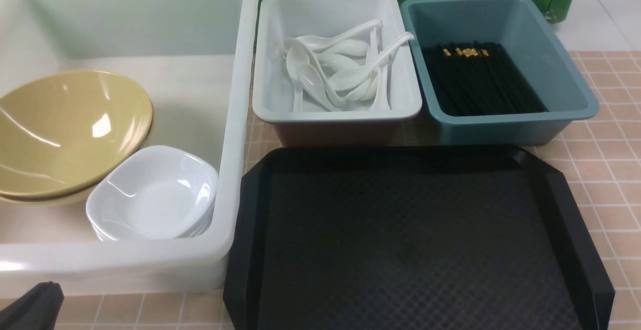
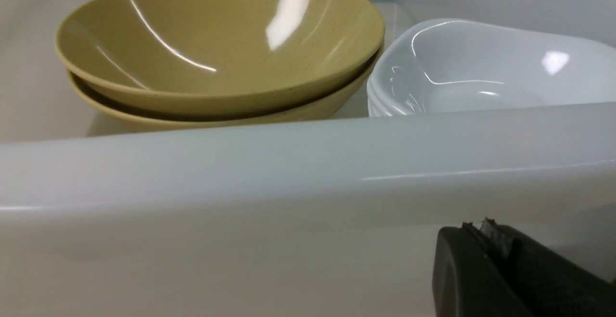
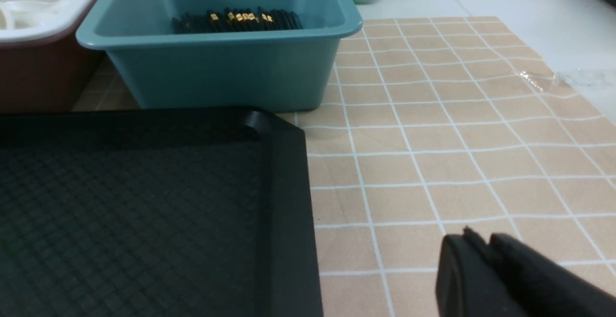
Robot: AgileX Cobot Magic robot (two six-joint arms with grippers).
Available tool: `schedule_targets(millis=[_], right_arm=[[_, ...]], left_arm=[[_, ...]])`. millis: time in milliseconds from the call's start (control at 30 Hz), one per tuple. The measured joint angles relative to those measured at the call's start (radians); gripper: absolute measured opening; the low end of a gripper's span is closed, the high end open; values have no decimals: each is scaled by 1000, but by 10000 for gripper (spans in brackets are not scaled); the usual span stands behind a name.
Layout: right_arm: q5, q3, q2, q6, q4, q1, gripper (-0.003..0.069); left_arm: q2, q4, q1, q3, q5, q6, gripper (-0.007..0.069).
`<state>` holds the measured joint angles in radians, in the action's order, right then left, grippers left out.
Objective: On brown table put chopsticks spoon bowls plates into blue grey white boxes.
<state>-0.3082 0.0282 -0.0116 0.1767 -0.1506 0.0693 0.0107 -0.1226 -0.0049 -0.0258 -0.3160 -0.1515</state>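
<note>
**Sorting looks finished; black tray bare, both arms low and clear**

Obs: the black tray (image 1: 415,240) at near centre carries nothing. The white box (image 1: 235,119) on the left holds two stacked yellow bowls (image 1: 70,129) and, touching their near-right edge, a stack of white plates (image 1: 155,195). The grey box (image 1: 335,114), far centre, holds a loose heap of white spoons (image 1: 340,64). The blue box (image 1: 506,119), far right, holds the black chopsticks (image 1: 481,84) lying in a flat bundle, gold-banded ends to the far side.

Left gripper (image 2: 486,240): sits just outside the near wall of the white box, below its rim. Jaws pressed together, nothing between them. Only a dark corner of it shows at the near left of the front view.

Right gripper (image 3: 481,249): low over the tiled brown table (image 3: 457,139), right of the tray, well apart from the blue box. Jaws look nearly together with no object in them; the wrist view catches only the tip, so a narrow gap is possible.

Judgement: no tableware shows outside a box, so the task reads as complete or very near it. The step in hand is a hold or retreat. To do it well: lift the left arm straight up before moving sideways, so it does not drag the white box wall; keep the right arm off the tray lip. Leave the spoons alone; handles lean on the grey rim.
</note>
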Motion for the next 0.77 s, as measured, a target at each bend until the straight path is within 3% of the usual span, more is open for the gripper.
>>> schedule_targets(millis=[767], right_arm=[[0, 0, 0, 0, 0, 0, 121]], left_arm=[[0, 0, 0, 0, 0, 0, -11]])
